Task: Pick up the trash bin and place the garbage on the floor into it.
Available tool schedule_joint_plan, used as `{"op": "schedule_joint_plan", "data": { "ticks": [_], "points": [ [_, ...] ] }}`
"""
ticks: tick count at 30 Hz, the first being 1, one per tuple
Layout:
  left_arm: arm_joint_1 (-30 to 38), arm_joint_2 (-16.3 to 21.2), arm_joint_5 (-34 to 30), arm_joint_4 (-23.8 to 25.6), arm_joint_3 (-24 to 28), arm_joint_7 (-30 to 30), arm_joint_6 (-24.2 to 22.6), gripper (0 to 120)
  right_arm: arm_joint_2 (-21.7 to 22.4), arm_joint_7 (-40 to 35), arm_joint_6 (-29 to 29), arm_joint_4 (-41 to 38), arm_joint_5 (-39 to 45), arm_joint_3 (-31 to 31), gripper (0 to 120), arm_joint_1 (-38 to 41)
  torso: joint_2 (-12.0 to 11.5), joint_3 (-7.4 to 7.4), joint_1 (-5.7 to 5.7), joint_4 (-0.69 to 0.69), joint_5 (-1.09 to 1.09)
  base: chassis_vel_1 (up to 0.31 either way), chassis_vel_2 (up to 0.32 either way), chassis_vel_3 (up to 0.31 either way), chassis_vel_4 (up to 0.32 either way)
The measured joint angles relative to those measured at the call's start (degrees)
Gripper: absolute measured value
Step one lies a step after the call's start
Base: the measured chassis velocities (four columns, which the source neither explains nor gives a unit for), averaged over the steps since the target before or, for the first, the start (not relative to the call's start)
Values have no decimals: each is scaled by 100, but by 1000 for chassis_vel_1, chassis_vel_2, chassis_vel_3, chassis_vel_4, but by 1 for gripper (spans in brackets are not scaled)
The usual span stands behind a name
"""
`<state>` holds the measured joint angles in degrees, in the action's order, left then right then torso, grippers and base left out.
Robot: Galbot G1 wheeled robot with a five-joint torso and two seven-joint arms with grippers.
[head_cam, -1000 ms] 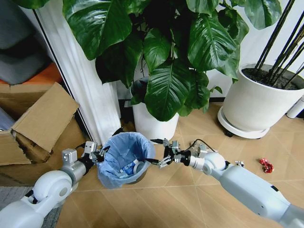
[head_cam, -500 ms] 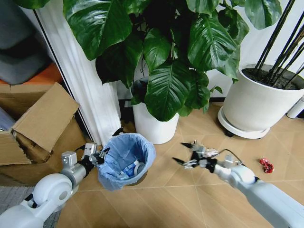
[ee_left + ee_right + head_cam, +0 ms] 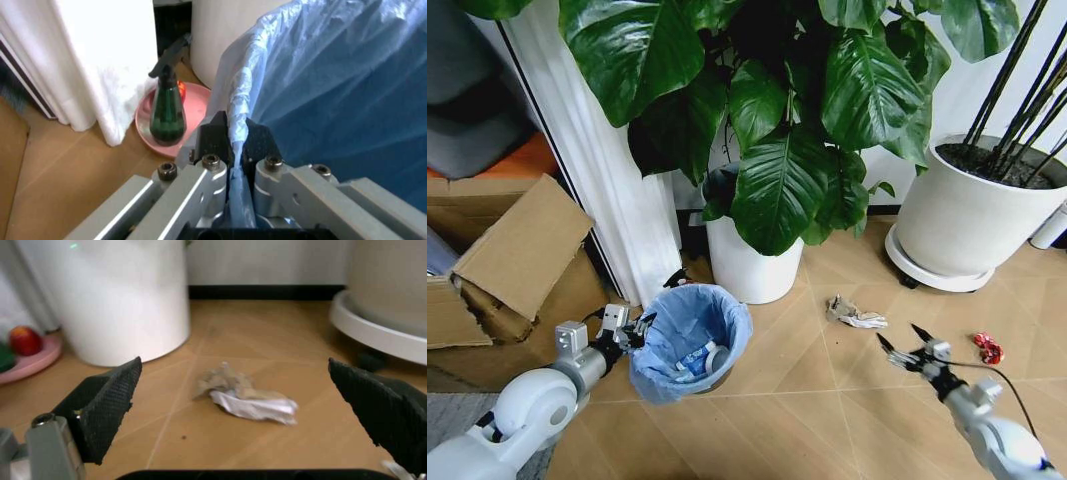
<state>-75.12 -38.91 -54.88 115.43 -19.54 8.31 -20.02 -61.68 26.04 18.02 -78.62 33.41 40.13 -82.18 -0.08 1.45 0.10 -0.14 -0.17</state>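
My right gripper [image 3: 899, 345] has pulled back from the trash bin [image 3: 692, 340] since a second ago, swinging out toward four o'clock in the head view, and it now hangs low over the floor [image 3: 807, 400] with its jaws spread wide and nothing between them. A crumpled tissue [image 3: 855, 314], pale with a brownish fold, lies on the wood just ahead of it at about eleven o'clock from the fingertips; through the right wrist camera I see that same tissue [image 3: 245, 397] centred between the two black pads [image 3: 107, 405], clear of both. A red crumpled wrapper [image 3: 988, 347] sits near the gripper at three o'clock. My left gripper [image 3: 632, 330] is clamped on the bin's blue liner at its nine o'clock rim, and the left wrist camera shows the fingers [image 3: 215, 142] pinching the folded plastic [image 3: 320, 90]. Litter already lies inside the bin. A green spray bottle [image 3: 167, 112] stands on a pink saucer [image 3: 147, 125] beside the white plant pot [image 3: 749, 265]. I can read no writing anywhere.
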Motion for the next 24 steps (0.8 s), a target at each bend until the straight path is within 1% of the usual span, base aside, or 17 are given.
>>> {"op": "schedule_joint_plan", "data": {
  "ticks": [1, 2, 3, 4, 6, 7, 9, 13, 19, 24],
  "points": [
    [0, 0, 0, 0, 0, 0, 0, 0, 0, 0, 0, 0, 0, 0, 100, 0, 0, 0, 0, 0, 0, 0, 0, 0, 0],
    [10, 2, -4, 0, -5, 0, 1, 0, -193, 0, 5, 12, -21, 154, 100, -25, 0, 0, 0, 0, 1, 0, 0, 0, 0],
    [13, 1, -5, 1, -9, 0, 1, 0, -292, 0, 4, 15, -26, 224, 100, -35, 0, 0, 0, 1, 1, 0, 0, 0, 0],
    [-4, -12, -4, 3, -25, 3, 6, 0, -506, -16, -17, 16, -31, 388, 100, -52, 0, 0, 0, 1, 0, 0, 0, 0, 0],
    [-4, -12, -4, 3, -25, 3, 6, 0, -506, -16, -17, 16, -31, 388, 100, -52, 0, 0, 0, 1, 0, 0, 0, 0, 0],
    [-30, -36, -1, 5, -29, 7, 9, 0, -754, -46, -83, 16, -61, 602, 100, -106, 0, 0, 0, 2, -1, 0, 0, 0, 0],
    [-33, -53, 19, 5, -17, 7, 10, 0, -871, -32, -133, 40, -88, 722, 100, -160, 0, 0, 0, 2, -1, 0, 0, 0, 0],
    [-59, -72, 42, 47, 0, 5, 12, 0, -965, 54, -134, 125, -152, 768, 100, -164, 0, 0, 0, 1, 0, 0, 0, 0, 0],
    [-82, -72, 47, 90, 5, 10, 12, 0, -988, 72, -118, 126, -155, 770, 100, -161, 0, 0, 0, 2, 0, 0, 0, 0, 0],
    [-90, -69, 50, 97, 9, 11, 12, 0, -1003, 90, -89, 125, -155, 774, 100, -180, -1, 0, 0, 2, -1, -48, 61, 56, -60]
  ]
}}
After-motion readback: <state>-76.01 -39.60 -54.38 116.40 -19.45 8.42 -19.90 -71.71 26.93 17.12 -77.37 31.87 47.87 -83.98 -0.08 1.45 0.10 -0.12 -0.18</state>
